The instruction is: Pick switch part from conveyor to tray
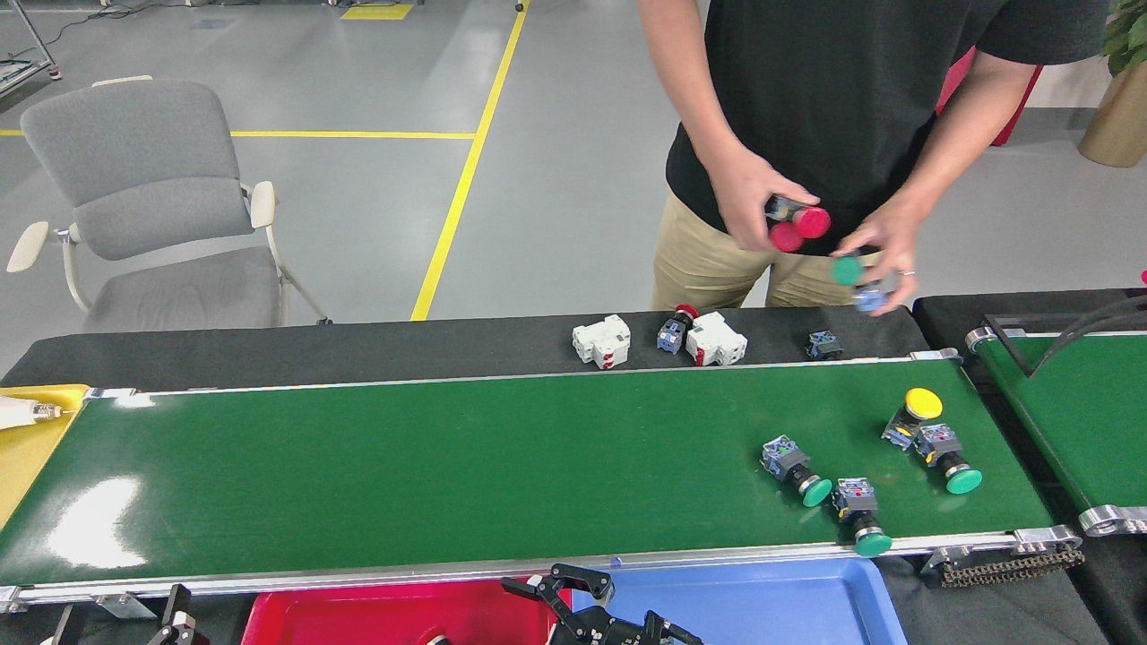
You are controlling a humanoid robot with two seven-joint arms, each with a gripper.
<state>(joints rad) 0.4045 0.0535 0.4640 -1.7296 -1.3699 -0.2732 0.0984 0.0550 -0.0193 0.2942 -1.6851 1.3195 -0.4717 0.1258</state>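
The long green conveyor point(448, 466) carries several switch parts at its right end: a green-capped one point(796, 471), another green one point(860, 520) at the near rail, a yellow-capped one point(909, 414) and a green one point(948, 459) touching it. My right gripper point(563, 587) is at the bottom edge, over the seam between the red tray point(358, 614) and the blue tray point(762, 600). Its black fingers are spread, with no part visible between them. Dark parts of my left gripper point(179, 616) poke up at the bottom left, too little to read.
A person stands behind the belt, holding red-capped switches point(797, 226) in one hand and a green one point(851, 270) in the other. White breakers point(602, 342) and small switch parts lie on the black ledge. A second green belt point(1075, 403) is right, a yellow tray point(27, 448) left.
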